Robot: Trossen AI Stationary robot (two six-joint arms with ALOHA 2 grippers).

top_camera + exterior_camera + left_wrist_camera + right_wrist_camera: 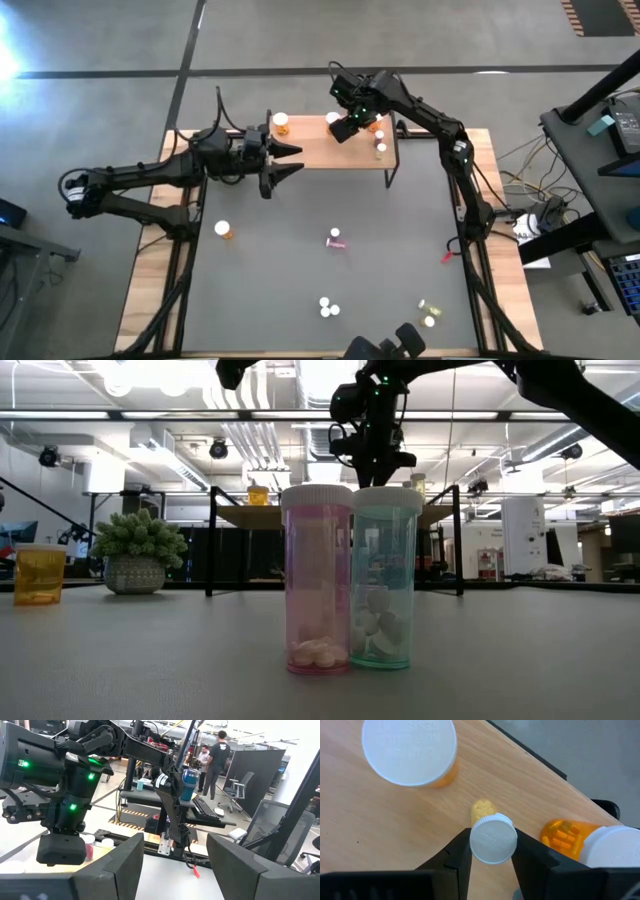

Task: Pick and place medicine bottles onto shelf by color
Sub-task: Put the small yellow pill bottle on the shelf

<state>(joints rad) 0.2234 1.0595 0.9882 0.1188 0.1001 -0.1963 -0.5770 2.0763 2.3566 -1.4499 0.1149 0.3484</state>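
Right gripper [492, 851]: it is held over the shelf [320, 152], near the shelf's middle. Its two dark fingers are closed on a small yellow bottle [490, 836] — the white cap is pinched between the tips, and the yellow body points down at the wood.

Left gripper [290, 160]: it is held at the left end of the shelf, pointing along it. Its fingers are apart and nothing is seen between them.

Shelf: a light wood top on thin black legs, set at the far edge of the dark mat [300, 270].

Bottles on the shelf: an orange bottle with a white cap [281, 123] is stood near the far left corner. In the right wrist view a big white cap over an orange body [410, 751] is seen on one side of the held bottle, and an orange bottle full of pills [592, 840] on the other side, both on the wood.

Bottles on the mat: an orange one [224, 230] is by the left edge, a pink one [336, 239] lies near the middle, three white caps [328, 306] are stood close together near the front edge, and a yellow-green pair [427, 311] is seen nearer the front right corner.

Low view: a pink bottle [318, 592] and a pale green bottle [384, 590] are stood upright, touching side by side — pills are seen at the bottom of each.

Plant [138, 550]: a green spiky plant in a pot is seen in the low view.
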